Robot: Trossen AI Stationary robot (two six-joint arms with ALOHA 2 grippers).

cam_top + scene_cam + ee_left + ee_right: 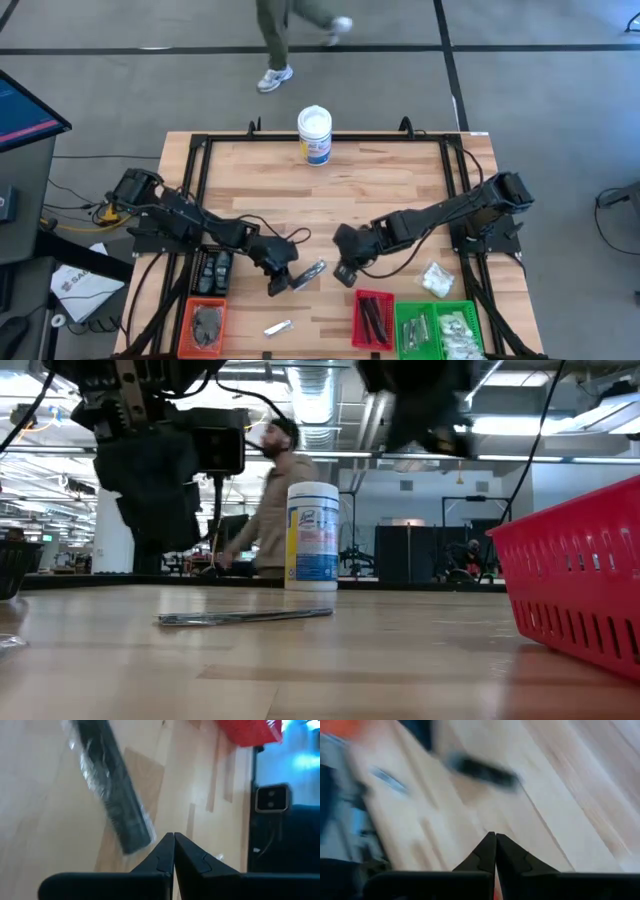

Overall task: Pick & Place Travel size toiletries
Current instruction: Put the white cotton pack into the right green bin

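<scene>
At the table's left near corner an orange tray (207, 325) is seen, with dark round items lying in it. Just above it, along the left rail, a black basket with a couple of dark packets is set. The left gripper (277, 284) is held low over the wooden table (380, 185), its fingers (161, 854) pressed together with nothing between them. Just beside it a black stick in a clear wrapper (309, 273) is lying flat on the wood, between the two grippers. Nearer the front edge a small silvery sachet (277, 327) is lying alone. A white tub with a blue label (314, 134) is standing upright at the far edge. The right gripper (345, 273) is held beside the wrapped stick, its fingers (487, 854) likewise closed and empty. Below it a red tray (374, 320) holding dark sticks is set, then a green tray (441, 328) with clear packets. A clear packet with white contents (435, 279) is lying loose near the right rail.
</scene>
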